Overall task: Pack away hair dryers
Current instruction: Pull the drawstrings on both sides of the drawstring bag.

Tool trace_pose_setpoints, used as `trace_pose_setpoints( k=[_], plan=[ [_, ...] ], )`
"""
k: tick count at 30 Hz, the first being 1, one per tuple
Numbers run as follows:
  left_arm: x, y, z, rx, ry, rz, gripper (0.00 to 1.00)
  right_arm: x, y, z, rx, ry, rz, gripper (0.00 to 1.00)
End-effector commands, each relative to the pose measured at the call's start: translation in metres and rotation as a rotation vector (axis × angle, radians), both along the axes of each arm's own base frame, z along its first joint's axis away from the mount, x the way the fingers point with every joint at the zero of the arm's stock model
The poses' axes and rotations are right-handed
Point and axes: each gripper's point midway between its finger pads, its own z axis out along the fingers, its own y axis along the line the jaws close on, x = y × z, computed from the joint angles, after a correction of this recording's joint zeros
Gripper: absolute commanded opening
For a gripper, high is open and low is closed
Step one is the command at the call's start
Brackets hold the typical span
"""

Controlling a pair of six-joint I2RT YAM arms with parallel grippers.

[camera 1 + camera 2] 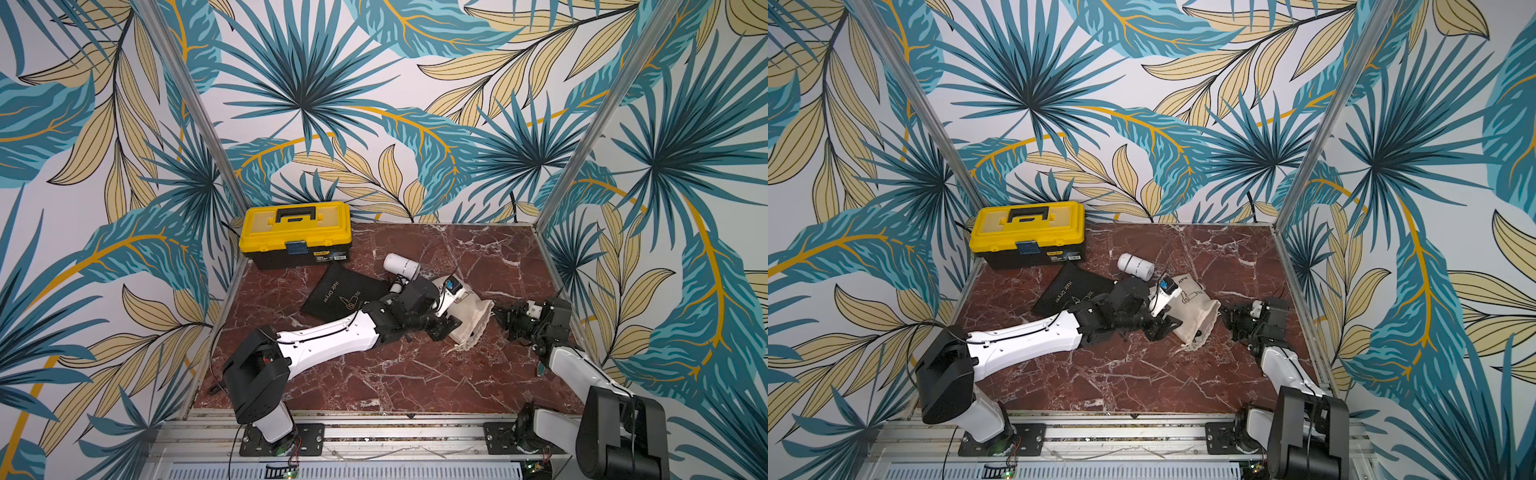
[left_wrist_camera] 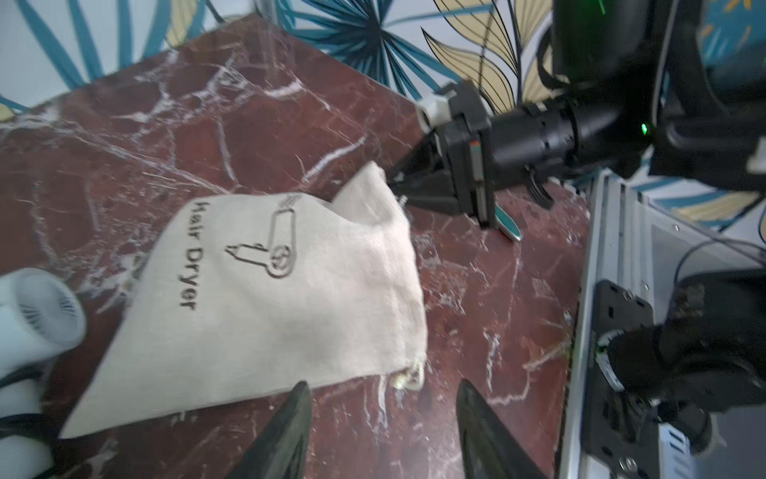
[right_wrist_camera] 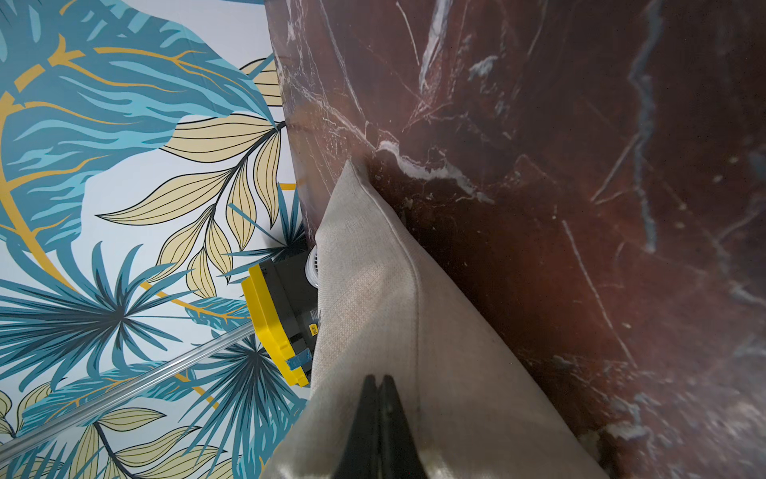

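A white hair dryer (image 1: 401, 266) lies on the marble table behind my left arm, and its vented barrel end (image 2: 37, 315) shows in the left wrist view. A beige drawstring bag (image 1: 473, 320) printed "Hair Dryer" (image 2: 269, 298) lies between both grippers. My left gripper (image 2: 383, 398) is open, its fingertips apart just off the bag's drawstring edge with bare table between them. My right gripper (image 3: 379, 381) is shut on the bag's fabric (image 3: 393, 311), pinching one corner of its mouth, which also shows in the left wrist view (image 2: 373, 182). What the bag holds is hidden.
A shut yellow toolbox (image 1: 297, 235) stands at the back left corner. A flat black "Hair Dryer" bag (image 1: 340, 293) lies in front of it, partly under my left arm. Leaf-patterned walls enclose the table on three sides. An aluminium rail (image 1: 374, 428) runs along the front edge.
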Motion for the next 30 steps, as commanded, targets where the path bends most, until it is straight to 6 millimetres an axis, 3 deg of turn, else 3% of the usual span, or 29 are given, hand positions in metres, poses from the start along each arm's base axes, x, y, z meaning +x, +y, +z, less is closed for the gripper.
trace_pose_setpoints(
  k=[1,3,7,11,19,30],
  plan=[
    [-0.036,0.021,-0.078,0.281,0.100,-0.082,0.45,-0.002,0.004,-0.003,-0.002,-0.006,0.026,0.00],
    [-0.040,0.016,-0.092,0.295,0.149,-0.092,0.42,-0.003,0.005,-0.004,0.000,-0.006,0.028,0.00],
    [-0.035,0.010,-0.106,0.319,0.146,-0.072,0.45,-0.003,0.004,-0.002,-0.005,-0.014,0.028,0.00],
    [-0.028,0.001,-0.102,0.277,0.124,-0.051,0.50,-0.003,0.004,-0.002,-0.008,-0.013,0.029,0.00],
    [-0.010,-0.016,-0.096,0.223,0.059,-0.012,0.51,-0.004,0.005,-0.004,-0.002,-0.010,0.025,0.00],
    [-0.006,-0.034,-0.085,0.209,-0.005,-0.093,0.43,-0.002,0.004,-0.004,0.010,-0.013,0.018,0.00]
  ],
)
